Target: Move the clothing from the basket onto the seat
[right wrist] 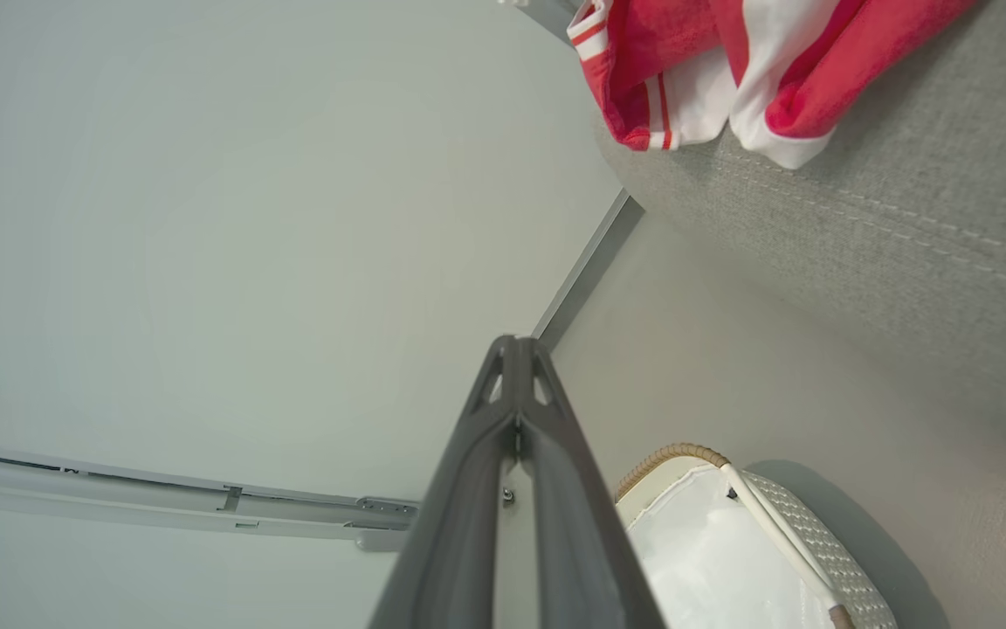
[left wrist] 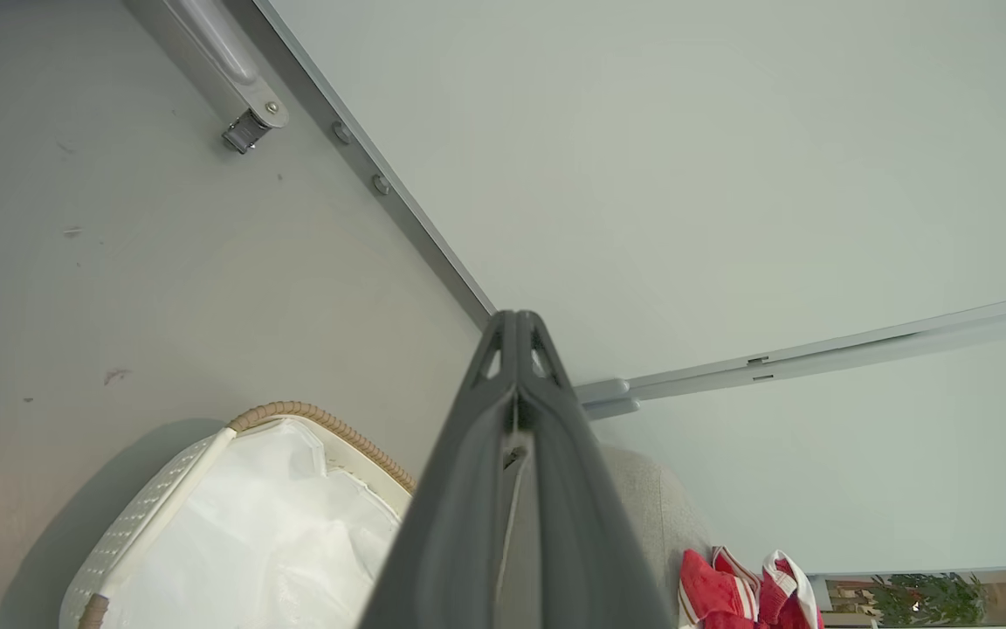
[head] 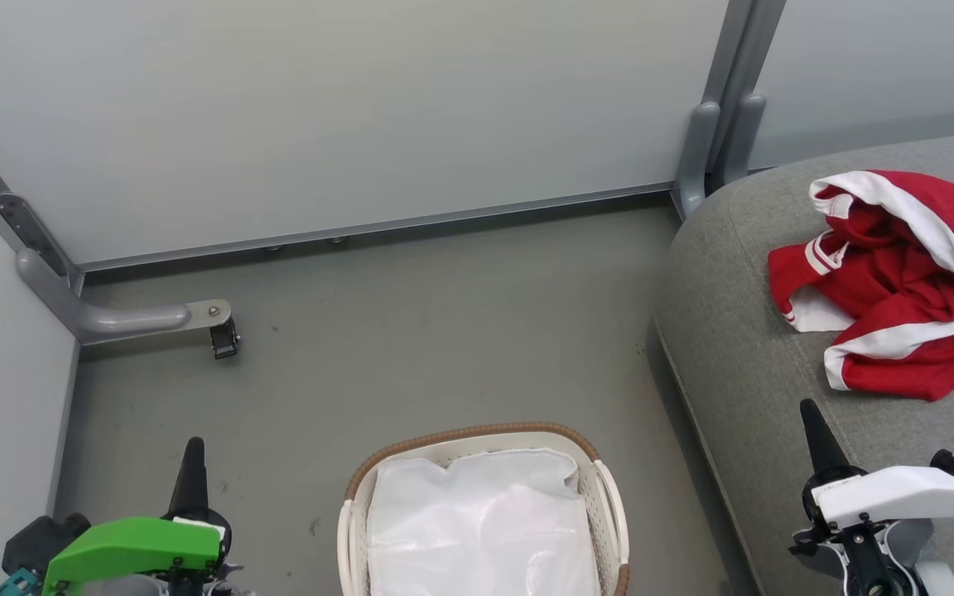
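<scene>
Progress looks far from complete from my station. At seven o'clock in the head view my left gripper (head: 192, 455) hangs over the floor (head: 444, 314), its two fingers pressed together with nothing between them. At six o'clock sits the basket (head: 477, 432) — inside it I see just the crumpled white liner (head: 477, 530) and no red fabric, though I can't see under its folds. At three o'clock the clothing (head: 899, 281) lies in a loose red-and-white heap on the seat (head: 742, 331), well apart from the basket. At five o'clock my right gripper (head: 812, 430) hovers over the seat's near edge, likewise clenched and empty. I judge the transfer not done — what's left is to move the clothing into the basket.
</scene>
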Available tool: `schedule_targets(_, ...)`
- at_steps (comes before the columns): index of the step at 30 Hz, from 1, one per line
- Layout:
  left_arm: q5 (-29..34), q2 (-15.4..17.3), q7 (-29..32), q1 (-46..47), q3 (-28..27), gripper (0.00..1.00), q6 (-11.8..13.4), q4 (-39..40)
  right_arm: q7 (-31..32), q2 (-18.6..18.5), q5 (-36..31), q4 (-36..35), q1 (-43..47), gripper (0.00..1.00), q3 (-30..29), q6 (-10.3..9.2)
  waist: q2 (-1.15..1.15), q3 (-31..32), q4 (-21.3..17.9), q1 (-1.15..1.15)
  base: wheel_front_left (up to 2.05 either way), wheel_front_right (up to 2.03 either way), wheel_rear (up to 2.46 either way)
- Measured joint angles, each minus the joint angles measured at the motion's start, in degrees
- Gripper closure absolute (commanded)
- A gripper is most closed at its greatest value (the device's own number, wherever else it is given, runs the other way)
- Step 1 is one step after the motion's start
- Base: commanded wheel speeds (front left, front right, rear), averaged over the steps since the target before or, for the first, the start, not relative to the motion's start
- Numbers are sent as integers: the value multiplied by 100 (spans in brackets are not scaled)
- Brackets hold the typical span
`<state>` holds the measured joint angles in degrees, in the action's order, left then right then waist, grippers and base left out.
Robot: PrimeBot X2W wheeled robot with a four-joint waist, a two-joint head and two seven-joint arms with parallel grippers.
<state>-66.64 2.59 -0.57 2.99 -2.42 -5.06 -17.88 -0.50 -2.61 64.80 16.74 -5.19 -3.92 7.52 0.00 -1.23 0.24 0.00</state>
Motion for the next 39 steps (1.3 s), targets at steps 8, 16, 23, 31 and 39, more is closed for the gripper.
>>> schedule_targets(8,-431,0,110,34,-74,100,-45,68,110,-1,446,-41,-8,100,-44,0,0,14,-3,0,0,0,0)
schedule_targets(16,-825,2,229,104,-131,100,-76,119,220,-2,873,-80,-14,100,-85,-1,0,29,-6,0,0,0,0)
schedule_targets(23,-1151,3,311,115,-178,100,-101,167,312,-3,1220,-119,-19,100,-114,-1,0,41,-9,0,0,0,0)
schedule_targets(31,-1503,4,410,163,-242,100,-143,219,403,-4,1599,-154,-26,100,-148,-1,0,56,-13,0,0,0,0)
schedule_targets(39,-1825,7,505,185,-291,100,-158,270,503,-7,1952,-186,-44,100,-183,-2,0,70,-16,0,0,0,0)
